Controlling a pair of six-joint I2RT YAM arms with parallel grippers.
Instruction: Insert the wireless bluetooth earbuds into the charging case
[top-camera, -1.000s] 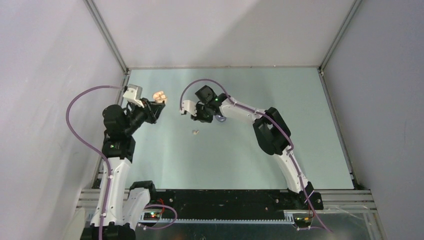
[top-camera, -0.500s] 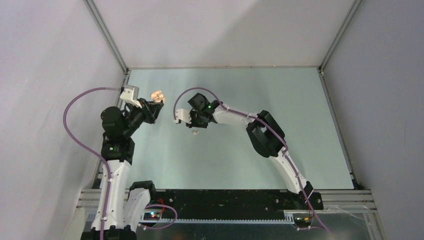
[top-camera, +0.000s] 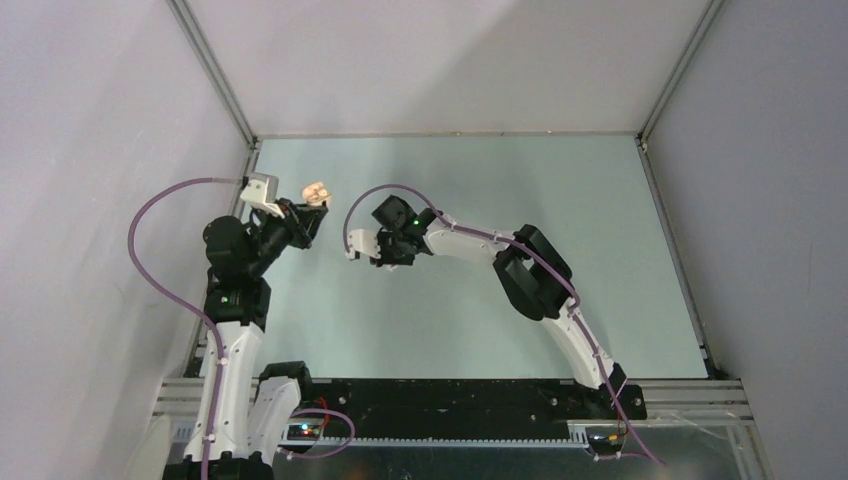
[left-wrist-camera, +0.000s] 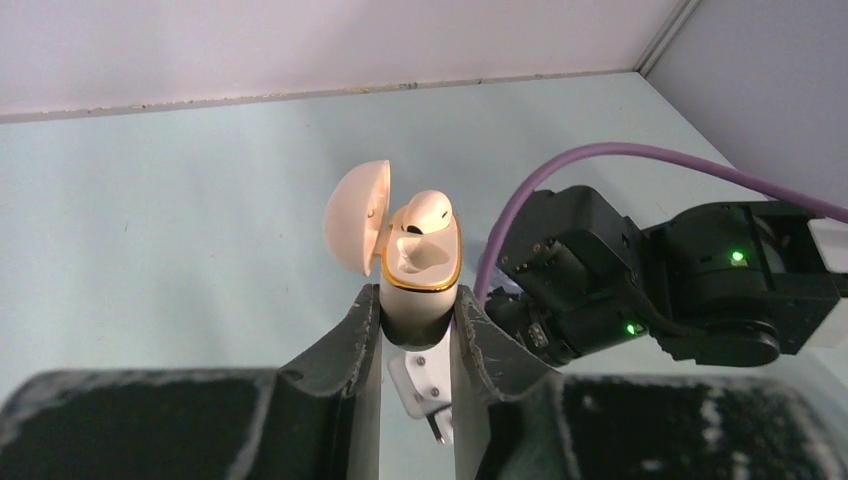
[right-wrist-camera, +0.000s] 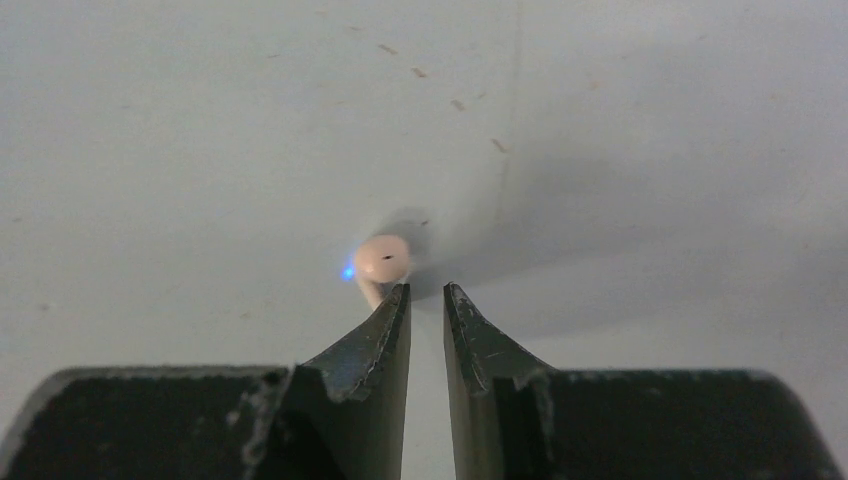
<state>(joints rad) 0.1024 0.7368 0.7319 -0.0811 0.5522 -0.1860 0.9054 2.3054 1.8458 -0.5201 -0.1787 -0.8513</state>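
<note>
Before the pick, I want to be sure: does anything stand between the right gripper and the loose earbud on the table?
Nothing visible does. The earbud lies close beside the right gripper, outside its finger gap.

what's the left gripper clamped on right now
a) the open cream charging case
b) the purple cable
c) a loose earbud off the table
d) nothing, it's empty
a: in the left wrist view the left gripper is shut on the sides of the cream charging case, its lid swung open and one earbud sitting inside.
</note>
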